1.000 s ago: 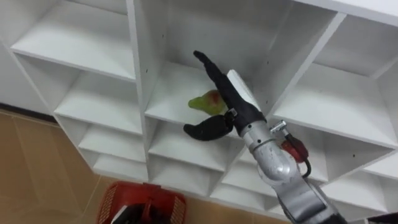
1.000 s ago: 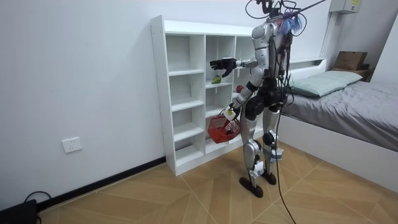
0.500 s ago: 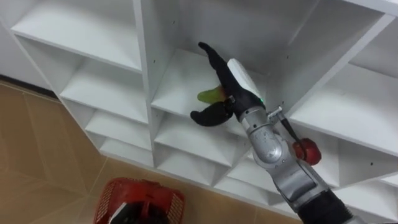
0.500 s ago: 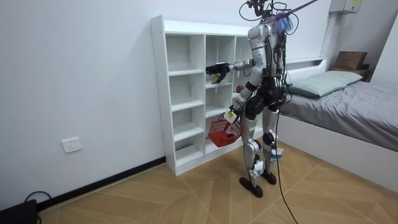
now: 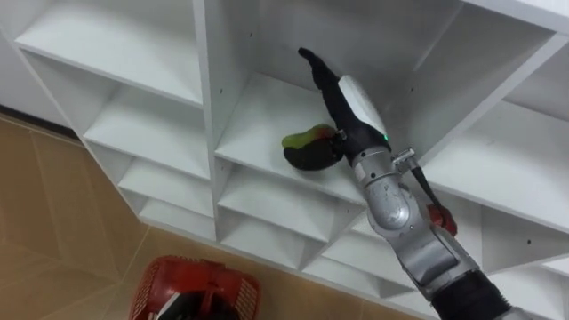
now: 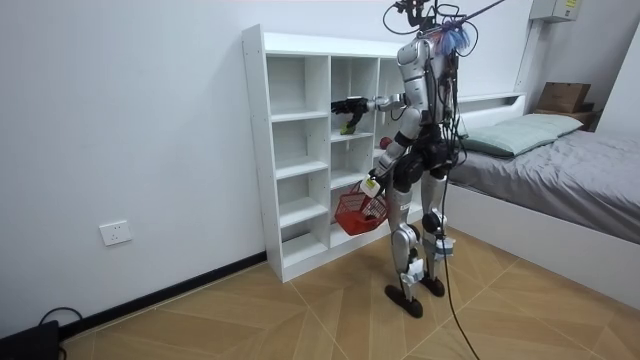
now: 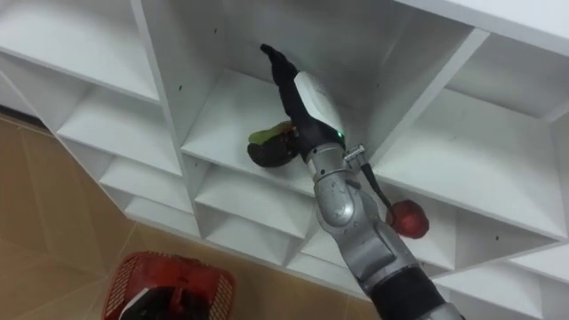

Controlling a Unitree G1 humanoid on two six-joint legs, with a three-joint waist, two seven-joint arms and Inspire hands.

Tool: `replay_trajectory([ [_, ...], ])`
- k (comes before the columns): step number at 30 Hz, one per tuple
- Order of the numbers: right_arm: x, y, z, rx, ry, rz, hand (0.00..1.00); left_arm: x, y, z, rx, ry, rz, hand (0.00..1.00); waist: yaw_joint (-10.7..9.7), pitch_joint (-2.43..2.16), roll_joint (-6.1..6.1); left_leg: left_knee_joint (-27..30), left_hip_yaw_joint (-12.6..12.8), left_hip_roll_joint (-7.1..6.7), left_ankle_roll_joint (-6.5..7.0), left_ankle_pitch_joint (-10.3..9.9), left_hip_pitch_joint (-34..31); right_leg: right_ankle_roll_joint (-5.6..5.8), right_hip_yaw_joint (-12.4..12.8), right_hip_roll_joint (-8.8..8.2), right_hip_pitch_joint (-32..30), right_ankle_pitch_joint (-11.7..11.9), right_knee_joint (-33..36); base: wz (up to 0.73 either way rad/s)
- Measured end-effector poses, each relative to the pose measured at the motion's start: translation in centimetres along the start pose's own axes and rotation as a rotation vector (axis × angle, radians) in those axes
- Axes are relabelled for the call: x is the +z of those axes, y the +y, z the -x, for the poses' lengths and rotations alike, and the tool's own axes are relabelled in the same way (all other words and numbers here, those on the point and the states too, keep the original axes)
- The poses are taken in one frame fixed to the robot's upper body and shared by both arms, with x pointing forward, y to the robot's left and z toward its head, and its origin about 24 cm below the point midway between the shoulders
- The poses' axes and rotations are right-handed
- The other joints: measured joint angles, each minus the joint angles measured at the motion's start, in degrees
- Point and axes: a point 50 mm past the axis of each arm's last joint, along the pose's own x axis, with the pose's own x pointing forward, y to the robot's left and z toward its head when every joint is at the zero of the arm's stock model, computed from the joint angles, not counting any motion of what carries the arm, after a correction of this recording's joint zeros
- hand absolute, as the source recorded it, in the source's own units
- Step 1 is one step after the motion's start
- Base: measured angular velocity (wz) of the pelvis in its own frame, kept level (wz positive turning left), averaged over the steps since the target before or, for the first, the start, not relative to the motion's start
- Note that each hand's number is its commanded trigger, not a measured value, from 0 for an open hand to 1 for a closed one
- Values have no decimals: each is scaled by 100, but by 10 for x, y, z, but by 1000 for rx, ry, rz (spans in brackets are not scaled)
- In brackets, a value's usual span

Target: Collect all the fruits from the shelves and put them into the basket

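Observation:
A green fruit with a red blush (image 5: 298,140) lies on a shelf in the middle column of the white closet (image 6: 290,150). My right hand (image 5: 351,102) reaches into that compartment. Its fingers stretch straight past the fruit toward the back wall, and the thumb lies against the fruit's front underside. A red apple (image 7: 407,218) sits one shelf lower in the column to the right, partly behind my forearm. My left hand (image 6: 371,184) hangs low, with the red basket (image 5: 191,289) hanging from it by its handle.
I stand facing the closet, close to it. The other compartments (image 5: 133,53) around the fruit are bare. A bed (image 6: 560,170) stands at the room view's right, behind me. Wooden floor (image 5: 53,222) shows under the closet.
My right hand has gone deeper into the compartment, and its thumb has moved with it to the fruit. The view has shifted slightly.

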Motion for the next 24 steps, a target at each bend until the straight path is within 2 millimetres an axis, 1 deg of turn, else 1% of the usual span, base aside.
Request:
replay_trajectory([
  [7,-1,-4,1,-14,-9,19,0,0,2,4,7,-17,3,100,-22,-1,1,13,-2,-4,0,0,10,1,-8,-3,25,0,0,0],
  [14,-4,-7,2,-12,-8,46,0,-8,2,8,11,-3,9,100,-33,0,6,41,-17,-6,0,0,89,0,-26,-5,124,0,2,1],
  [22,-5,-3,4,22,-6,51,0,-9,2,9,13,0,11,100,-30,-1,7,108,-16,-10,-1,0,115,0,-17,-5,183,0,6,0],
  [24,-7,-1,6,34,-4,80,0,-10,4,9,16,2,18,100,-16,-6,8,111,-16,-9,-2,1,155,0,-14,-6,218,0,18,0],
])
